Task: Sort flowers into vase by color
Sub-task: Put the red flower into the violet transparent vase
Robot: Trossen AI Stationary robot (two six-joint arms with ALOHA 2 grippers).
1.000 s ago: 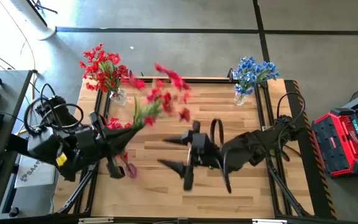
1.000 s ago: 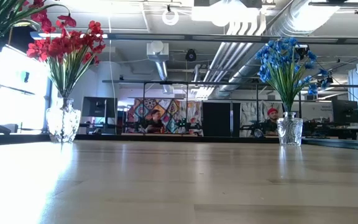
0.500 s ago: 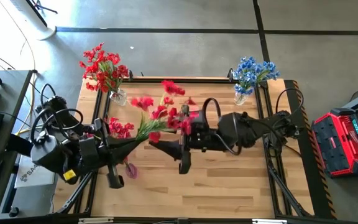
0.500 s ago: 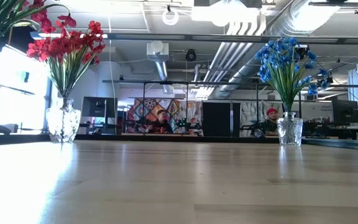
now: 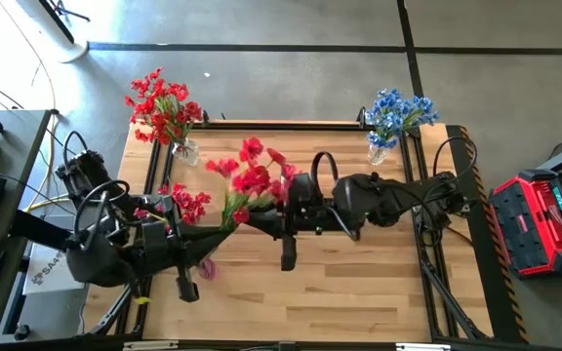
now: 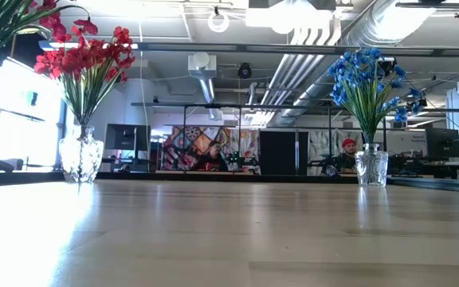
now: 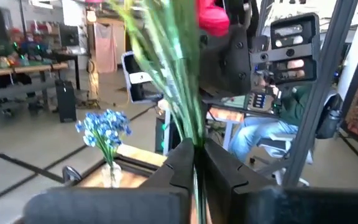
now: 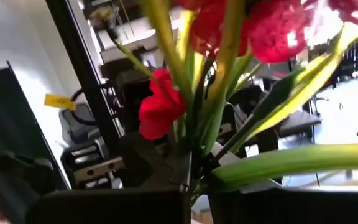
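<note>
A red flower spray (image 5: 253, 180) with green stems is held in the air over the table's middle, between both arms. My left gripper (image 5: 220, 227) is shut on its stems from the left, and my right gripper (image 5: 246, 217) is shut on them from the right, just under the blooms. At the far left stands a glass vase (image 5: 185, 152) (image 6: 80, 156) of red flowers (image 5: 162, 107). A second vase (image 5: 380, 152) (image 6: 370, 168), with blue flowers (image 5: 398, 109), stands at the far right. Neither gripper shows in the low view. My left gripper pinches the bundle of green stems (image 7: 195, 144) between its two fingers, coming level from the table's left. The stems run on past the fingers toward the blooms, clear of the table. My right gripper pinches the stems and leaves (image 8: 197, 158) just below the red blooms, level from the table's right. The blooms fan out beyond its fingers.
More red blooms (image 5: 189, 202) lie by the left arm, and a small pink piece (image 5: 206, 266) lies on the wood (image 5: 359, 283) near it. A red case (image 5: 544, 222) sits on the floor at the right. People sit at desks beyond the table.
My right gripper has gone toward the table's left to the spray and shut on its stems; a second ago its fingers stood wide apart. My left gripper has sunk a little and turned, and the blooms have come down from the far side toward the table's middle.
</note>
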